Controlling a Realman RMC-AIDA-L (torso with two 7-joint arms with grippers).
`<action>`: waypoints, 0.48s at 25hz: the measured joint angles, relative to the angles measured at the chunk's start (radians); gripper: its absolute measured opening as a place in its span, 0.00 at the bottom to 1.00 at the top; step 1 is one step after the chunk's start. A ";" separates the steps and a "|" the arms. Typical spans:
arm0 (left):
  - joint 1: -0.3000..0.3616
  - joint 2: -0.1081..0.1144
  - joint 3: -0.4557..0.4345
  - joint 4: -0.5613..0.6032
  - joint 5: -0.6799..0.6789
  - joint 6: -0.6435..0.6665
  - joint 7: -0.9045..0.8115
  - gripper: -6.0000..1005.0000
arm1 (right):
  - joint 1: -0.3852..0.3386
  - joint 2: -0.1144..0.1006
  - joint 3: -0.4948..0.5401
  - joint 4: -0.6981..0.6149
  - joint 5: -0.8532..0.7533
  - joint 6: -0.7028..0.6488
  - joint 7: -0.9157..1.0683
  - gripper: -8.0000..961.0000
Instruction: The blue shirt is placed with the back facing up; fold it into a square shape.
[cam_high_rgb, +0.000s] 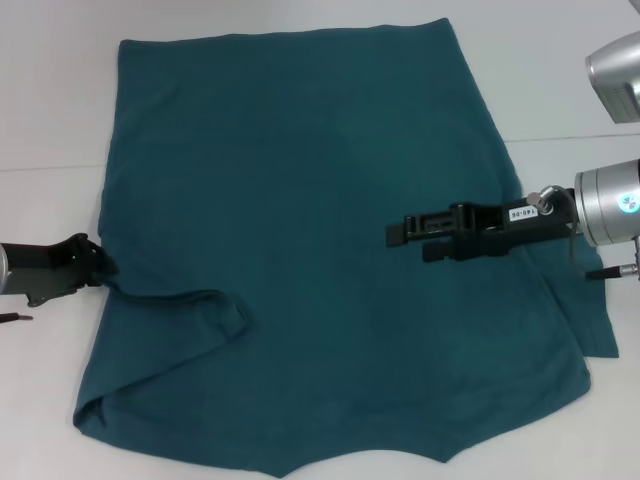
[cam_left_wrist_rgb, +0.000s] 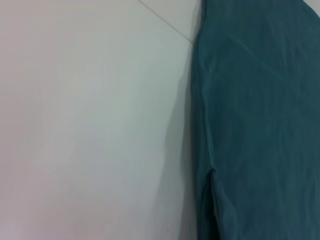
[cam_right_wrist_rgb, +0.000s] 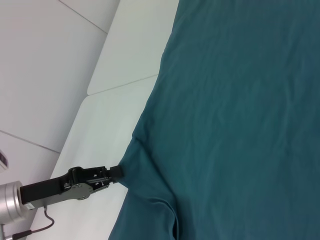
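A plain white table with a faint seam across it carries the whole scene, and the blue shirt lies spread over most of it, plain side up. Nearest the robot is the ragged edge of the cloth, where a sleeve is already turned in over the body, just inboard of the left gripper. That gripper sits at the shirt's left border, its tips against the fabric where the fold begins; the right wrist view shows the cloth drawn to a small peak at those tips, so it looks pinched on the edge, though I cannot tell for certain. Farther in, the right gripper hangs over the cloth pointing toward the left one, with shirt on every side of it; its fingers are parted. Beyond both, the far edge lies flat and straight. The risk, as I judge it, is a one-layer pinch on the left: a pull could drag the whole shirt sideways, wrinkle the smooth back and undo the tucked sleeve, leaving a skewed fold.
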 joint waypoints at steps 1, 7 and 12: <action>0.000 0.000 0.000 0.000 0.000 0.001 0.000 0.30 | -0.001 0.000 0.000 0.000 0.000 0.000 0.000 0.88; 0.000 0.000 -0.001 0.000 0.000 0.007 0.000 0.13 | -0.001 0.000 0.000 0.000 0.000 0.002 0.000 0.88; 0.000 0.000 -0.001 0.000 -0.059 0.030 0.025 0.07 | -0.001 0.001 0.000 0.000 0.000 0.002 0.000 0.88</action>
